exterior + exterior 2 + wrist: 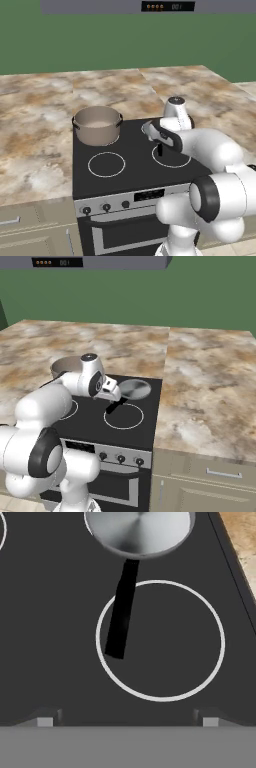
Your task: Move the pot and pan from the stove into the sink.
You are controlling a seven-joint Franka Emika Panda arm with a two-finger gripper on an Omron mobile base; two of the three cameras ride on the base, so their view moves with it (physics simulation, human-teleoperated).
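The stove [135,165] fills the lower centre of the left base view, set into the marbled surface [40,120]. The pot [97,124] stands at its upper left corner. In the hand view the pan [139,532] lies at top centre, handle [122,612] running down across a burner ring. The pincer [127,721] hovers above, tips apart and empty. Best to drop straight onto the handle's middle, jaws square across it.
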